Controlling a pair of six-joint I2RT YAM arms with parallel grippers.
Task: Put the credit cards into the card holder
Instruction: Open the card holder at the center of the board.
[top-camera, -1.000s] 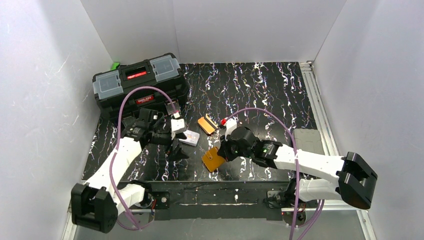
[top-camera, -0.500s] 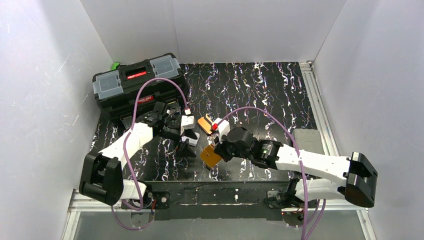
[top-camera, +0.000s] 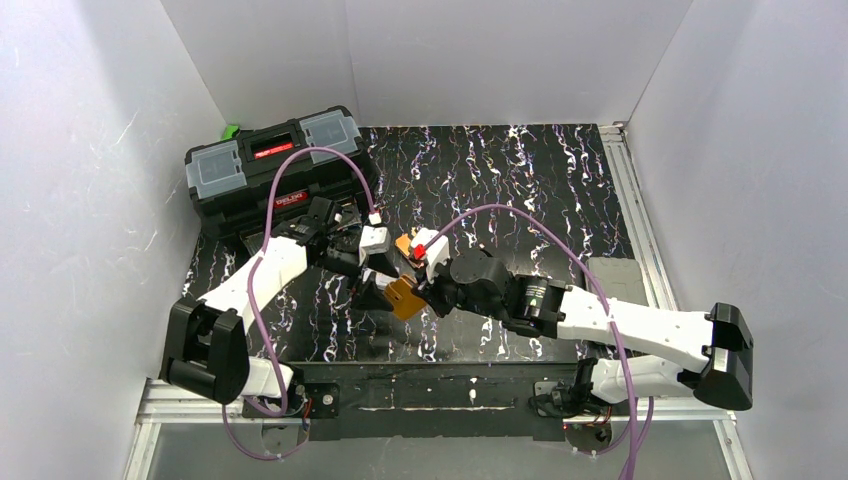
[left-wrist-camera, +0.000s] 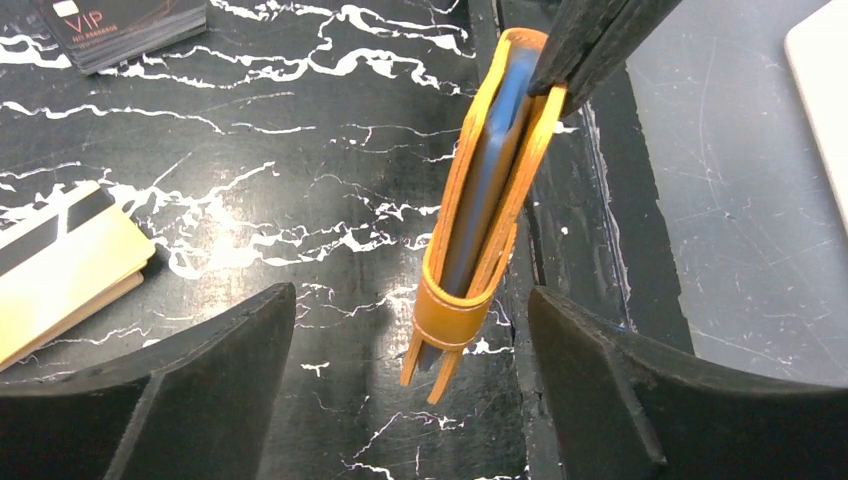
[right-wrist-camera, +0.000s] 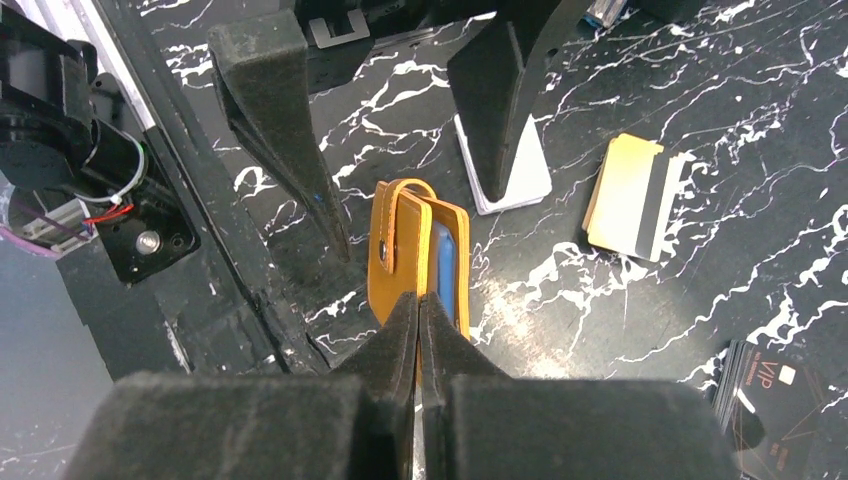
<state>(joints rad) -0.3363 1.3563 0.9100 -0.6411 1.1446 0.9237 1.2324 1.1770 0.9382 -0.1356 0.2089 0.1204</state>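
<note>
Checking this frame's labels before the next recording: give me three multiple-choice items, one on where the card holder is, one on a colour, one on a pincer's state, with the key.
1. Where is the card holder?
A. lying flat, untouched
B. up on edge between the left pincer's spread fingers
C. out of every view

2. What colour are the cards marked VIP?
A. white
B. orange
C. black

3. The right pincer is:
A. shut on the card holder
B. wide open
C. shut on a single card

Key:
1 B: the left wrist view shows it on edge between both fingers.
2 C: the VIP lettering sits on a black stack.
3 A: the right wrist view shows its fingers pressed together on the holder's edge.
</note>
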